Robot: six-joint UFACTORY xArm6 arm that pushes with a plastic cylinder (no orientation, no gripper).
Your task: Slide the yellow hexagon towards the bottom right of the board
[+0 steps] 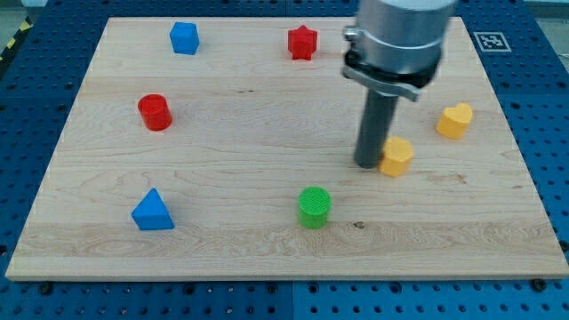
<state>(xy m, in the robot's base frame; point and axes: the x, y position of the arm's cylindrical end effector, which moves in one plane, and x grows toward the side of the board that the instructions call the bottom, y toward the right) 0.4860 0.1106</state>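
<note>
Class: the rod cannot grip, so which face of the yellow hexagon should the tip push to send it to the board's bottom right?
Probably its upper-left face. My tip sits right beside the yellow hexagon, on its left, so it should shift slightly towards the view's top before pushing.

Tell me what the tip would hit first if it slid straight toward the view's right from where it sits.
My tip sits right at the yellow hexagon, on its left side, apparently touching it, so that block comes first.
</note>
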